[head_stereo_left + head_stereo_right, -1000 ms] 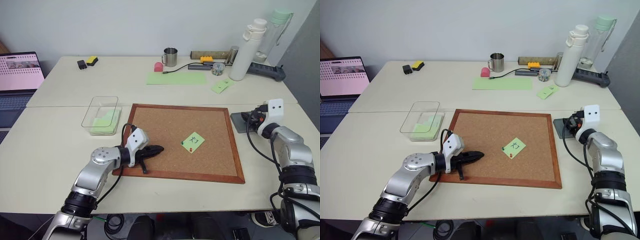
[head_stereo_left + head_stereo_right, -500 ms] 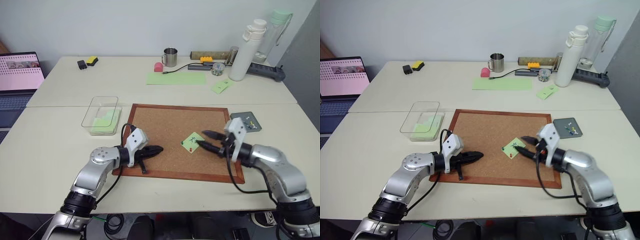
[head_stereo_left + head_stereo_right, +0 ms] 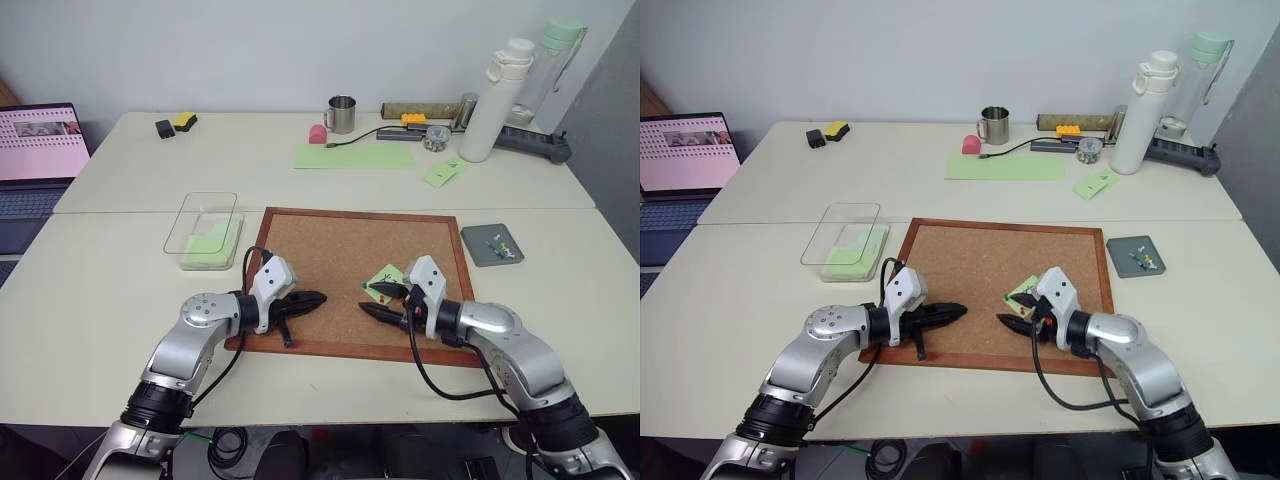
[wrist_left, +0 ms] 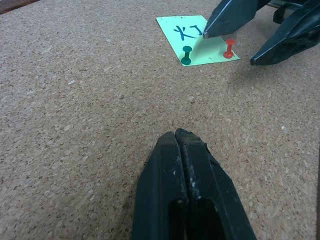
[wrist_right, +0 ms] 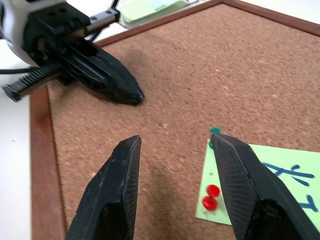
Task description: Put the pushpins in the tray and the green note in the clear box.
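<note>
The clear box [image 3: 203, 230] sits just off the corkboard's [image 3: 330, 250] left frame. The left pincer [image 3: 318, 298], closed and empty, rests inside the near-left edge. Bare cork separates it from the right pincer [image 3: 369, 298], jaws apart, straddling the green note [image 4: 196, 40] with both pushpins [image 4: 186, 54]. The tray [image 3: 492, 244] lies beyond the right frame on open surface [image 3: 100, 290].

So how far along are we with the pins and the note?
Nothing is finished. The green note is still on the corkboard, held by the green pushpin and red pushpin. The right gripper is open by the note; the left gripper is shut. Both pins must go to the tray, the note to the clear box.
</note>
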`<state>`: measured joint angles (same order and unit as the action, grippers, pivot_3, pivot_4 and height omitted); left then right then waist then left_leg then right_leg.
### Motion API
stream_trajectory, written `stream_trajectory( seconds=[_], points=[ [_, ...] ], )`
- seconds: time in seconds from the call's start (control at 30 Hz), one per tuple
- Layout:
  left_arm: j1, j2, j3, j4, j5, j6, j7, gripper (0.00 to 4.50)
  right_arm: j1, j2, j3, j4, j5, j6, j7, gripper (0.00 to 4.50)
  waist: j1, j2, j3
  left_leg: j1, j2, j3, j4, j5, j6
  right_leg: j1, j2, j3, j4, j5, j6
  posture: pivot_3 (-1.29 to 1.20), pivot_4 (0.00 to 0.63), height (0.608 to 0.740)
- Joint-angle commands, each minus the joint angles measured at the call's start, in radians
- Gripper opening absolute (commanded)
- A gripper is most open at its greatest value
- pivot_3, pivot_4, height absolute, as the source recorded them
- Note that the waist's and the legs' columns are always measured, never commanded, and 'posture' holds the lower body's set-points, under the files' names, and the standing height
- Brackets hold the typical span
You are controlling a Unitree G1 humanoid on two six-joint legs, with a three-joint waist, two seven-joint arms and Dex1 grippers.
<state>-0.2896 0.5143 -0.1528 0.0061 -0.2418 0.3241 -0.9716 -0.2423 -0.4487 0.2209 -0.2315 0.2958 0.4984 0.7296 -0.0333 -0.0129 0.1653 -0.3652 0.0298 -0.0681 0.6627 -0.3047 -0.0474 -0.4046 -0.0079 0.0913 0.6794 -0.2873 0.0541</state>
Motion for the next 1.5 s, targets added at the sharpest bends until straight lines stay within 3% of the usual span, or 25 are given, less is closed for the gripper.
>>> stream_trajectory(
  seconds=[0.03,0.17,0.57,1.33,1.5],
  points=[
    [0.020,0.015,-0.005,-0.011,0.008,0.017,0.004,0.00,-0.003,0.007,0.006,0.009,-0.026,-0.014,-0.017,2.30,0.000,0.000,0.000,0.000,0.000,0.000,0.000,0.000,0.000,0.000,0.000,0.000,0.000,0.000,0.000,0.00,0.150,0.740],
    [0.022,0.014,-0.005,-0.014,0.007,0.018,0.007,0.00,-0.001,0.011,0.001,0.027,-0.031,-0.021,-0.014,2.30,0.000,0.000,0.000,0.000,0.000,0.000,0.000,0.000,0.000,0.000,0.000,0.000,0.000,0.000,0.000,0.00,0.150,0.740],
    [0.013,0.012,-0.008,-0.011,0.008,0.018,0.003,0.00,0.010,0.016,-0.025,0.015,-0.018,-0.007,-0.010,0.05,0.000,0.000,0.000,0.000,0.000,0.000,0.000,0.000,0.000,0.000,0.000,0.000,0.000,0.000,0.000,0.00,0.150,0.740],
    [-0.001,0.004,-0.012,0.004,0.010,0.014,0.000,0.00,-0.026,-0.002,-0.111,-0.140,0.080,0.030,-0.007,0.05,0.000,0.000,0.000,0.000,0.000,-0.001,0.000,0.000,0.000,0.000,0.000,-0.001,0.000,0.000,0.000,0.00,0.150,0.740],
    [0.003,0.002,-0.013,0.002,0.010,0.011,0.000,0.00,-0.042,0.006,-0.225,-0.110,0.112,0.048,-0.076,0.05,0.000,0.000,0.000,0.000,0.000,-0.001,0.000,0.000,0.000,0.000,0.000,-0.001,0.000,0.000,0.000,0.00,0.150,0.740]
  ],
)
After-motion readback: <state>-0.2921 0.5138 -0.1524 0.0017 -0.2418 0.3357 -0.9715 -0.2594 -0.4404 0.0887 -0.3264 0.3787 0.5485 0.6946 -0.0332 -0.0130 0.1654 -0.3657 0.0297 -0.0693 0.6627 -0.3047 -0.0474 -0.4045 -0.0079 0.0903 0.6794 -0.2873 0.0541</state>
